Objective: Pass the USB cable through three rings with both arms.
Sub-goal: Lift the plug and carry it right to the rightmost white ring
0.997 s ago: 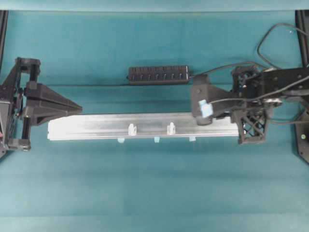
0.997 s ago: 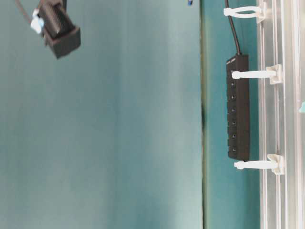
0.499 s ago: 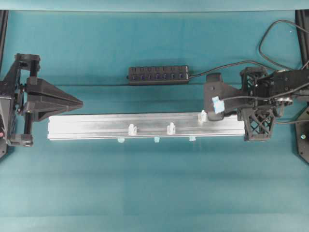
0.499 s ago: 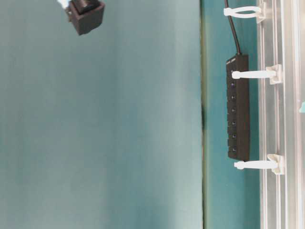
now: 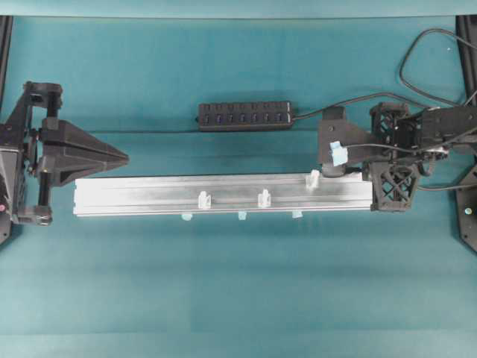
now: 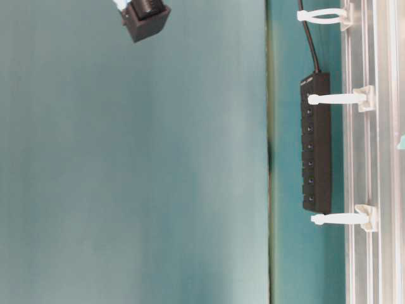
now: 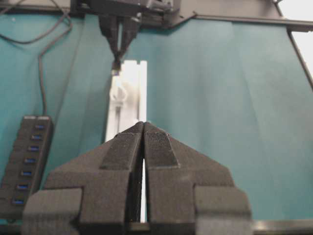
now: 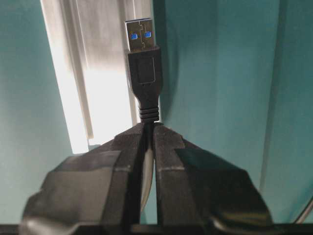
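Observation:
The USB cable's black plug (image 8: 145, 73) with its metal, blue-tipped end sticks out past my right gripper (image 8: 149, 126), which is shut on the cable just behind the plug. From overhead this gripper (image 5: 332, 165) hangs over the right end of the silver rail (image 5: 149, 194), just right of the nearest ring (image 5: 314, 180). Two more rings (image 5: 263, 198) (image 5: 204, 200) stand upright further left. My left gripper (image 5: 125, 157) is shut and empty at the rail's left end. In the left wrist view its tip (image 7: 143, 123) points along the rail toward a ring (image 7: 118, 93).
A black multi-port hub (image 5: 244, 115) lies behind the rail, and its cable (image 5: 406, 71) loops off to the back right. Pale blue tape tabs (image 5: 241, 216) stick out along the rail's front edge. Teal cloth covers the table.
My right gripper has pulled back to the right with the plug, uncovering the rightmost ring. The left gripper has not moved.

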